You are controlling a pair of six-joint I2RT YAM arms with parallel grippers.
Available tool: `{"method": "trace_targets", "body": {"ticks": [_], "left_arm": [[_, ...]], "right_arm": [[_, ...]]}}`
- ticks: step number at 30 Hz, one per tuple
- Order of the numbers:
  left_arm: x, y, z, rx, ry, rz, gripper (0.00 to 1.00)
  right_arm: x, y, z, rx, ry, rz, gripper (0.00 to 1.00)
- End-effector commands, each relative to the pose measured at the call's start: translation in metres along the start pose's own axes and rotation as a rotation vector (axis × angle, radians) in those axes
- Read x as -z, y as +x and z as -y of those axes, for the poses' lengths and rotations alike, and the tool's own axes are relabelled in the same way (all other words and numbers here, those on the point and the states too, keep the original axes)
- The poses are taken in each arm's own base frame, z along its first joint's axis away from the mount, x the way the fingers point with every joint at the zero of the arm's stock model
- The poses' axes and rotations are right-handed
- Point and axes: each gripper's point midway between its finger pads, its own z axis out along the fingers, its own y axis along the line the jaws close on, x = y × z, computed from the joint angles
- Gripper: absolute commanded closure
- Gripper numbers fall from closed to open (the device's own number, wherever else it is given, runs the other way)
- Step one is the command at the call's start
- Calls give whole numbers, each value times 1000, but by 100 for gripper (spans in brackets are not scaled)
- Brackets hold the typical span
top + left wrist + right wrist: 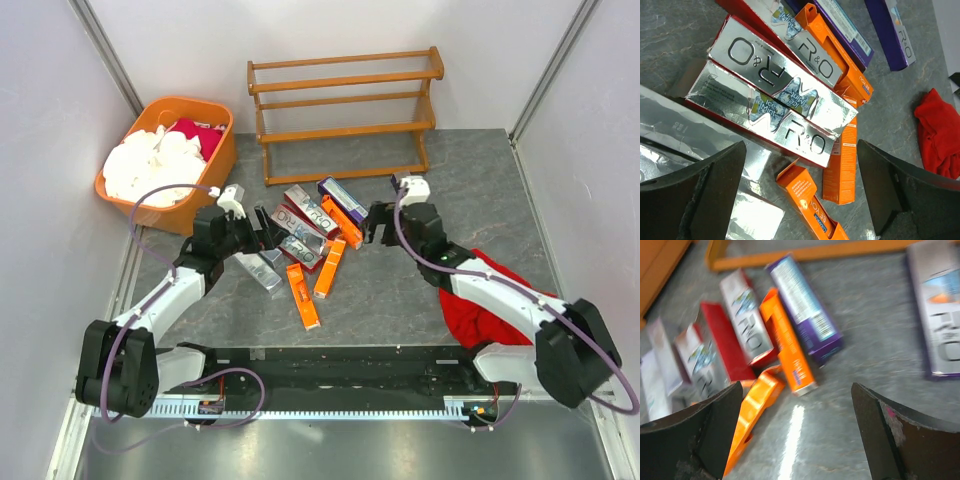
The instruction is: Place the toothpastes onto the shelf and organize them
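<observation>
The toothpastes (315, 235) lie in a loose pile mid-table: orange, red-and-silver, silver and purple cartons. The shelf (345, 115) stands behind them against the back wall, nothing on its rails. My left gripper (262, 234) hovers open over the pile's left side. In the left wrist view, the left gripper (800, 192) frames an orange carton (807, 197), with silver cartons (775, 100) just beyond. At the pile's right edge my right gripper (377, 226) is open; in its own view the right gripper (797, 435) is above bare table, near an orange carton (790, 352) and a purple one (805, 310).
An orange tub (228, 150) of white and red cloths sits at the back left. A red cloth (490, 300) lies under the right arm. White walls close in on both sides. Another purple carton (940, 310) lies apart at the right.
</observation>
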Motion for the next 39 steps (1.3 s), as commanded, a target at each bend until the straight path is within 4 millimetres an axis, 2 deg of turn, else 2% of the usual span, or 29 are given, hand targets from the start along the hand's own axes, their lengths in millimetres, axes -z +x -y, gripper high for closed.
{"method": "trace_targets", "body": {"ticks": [1,3,6,11,17,21,24,29,32,39], "left_arm": [[8,-31,23,-48,80,85,0],[11,-33,22,-51,65,91,0],[13,-35,25,-38,64,85,0],[15,-32,31,-43,91,50,0],[20,-27,31,-25,82,24,0],[20,-23,28,-14,66,16,0],[19,-19,26,-4,63,3,0],[20,-12,25,5,68,-9,0],[22,-10,26,8,72,-10,0],[25,-6,28,16,83,-14,0]], "right_arm": [[-11,12,-44,66,-110,-70,2],[-18,21,-64,93,-147,-105,2],[-28,36,-83,119,-183,-158,2],[-35,62,-92,69,-187,-249,3],[-21,101,-94,32,-189,-367,13],[-7,131,-107,12,-199,-430,14],[-6,152,-114,-7,-191,-481,20],[-9,174,-108,-24,-111,-511,33],[-11,184,-98,-1,-52,-516,35],[-16,188,-79,-19,51,-468,40]]}}
